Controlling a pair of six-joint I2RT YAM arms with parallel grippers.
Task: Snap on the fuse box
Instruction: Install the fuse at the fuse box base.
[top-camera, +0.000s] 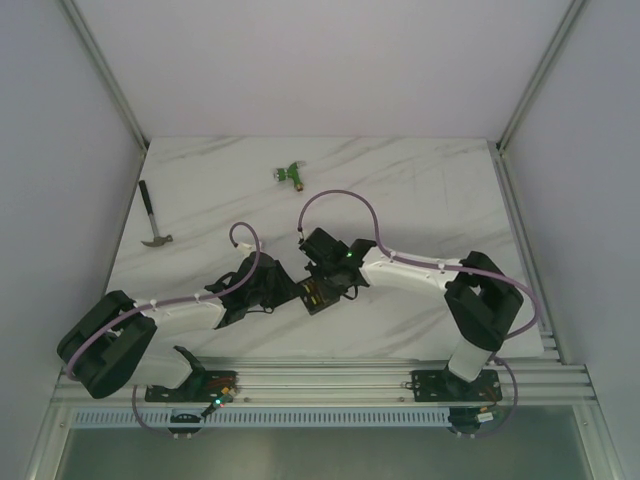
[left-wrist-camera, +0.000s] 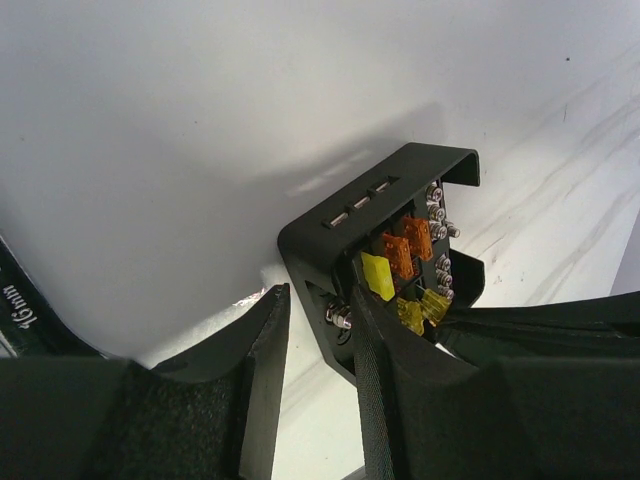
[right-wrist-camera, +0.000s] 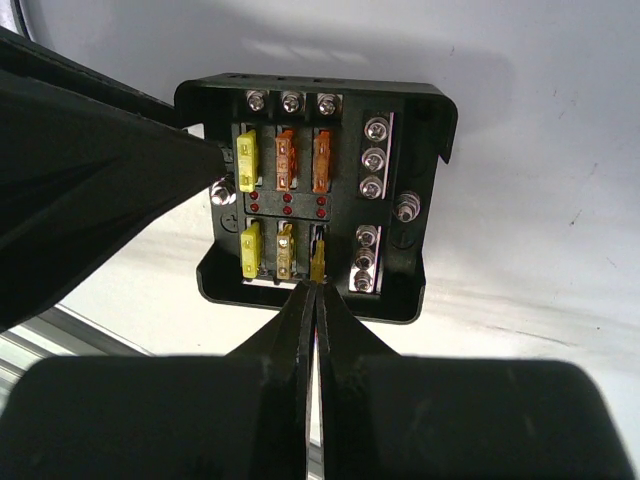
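You worked under soft, even light from above. From the top camera, the white surface (top-camera: 430, 200) looked bright but slightly hazy, with only faint shadows under the arms (top-camera: 420, 272). In your left wrist view it washed out almost to blank white, greying toward the far left, while the left pincer (left-wrist-camera: 318, 295) sat near, dark and blurred. In your right wrist view the fuse box (right-wrist-camera: 318, 190) was sharp, its screw heads (right-wrist-camera: 374, 157) glinting; the right pincer (right-wrist-camera: 316, 290) was a black, unfocused mass.

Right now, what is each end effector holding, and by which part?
The left end effector grips the small black square plastic fuse box by its side wall. The right end effector pinches a small yellow fuse by its top edge.
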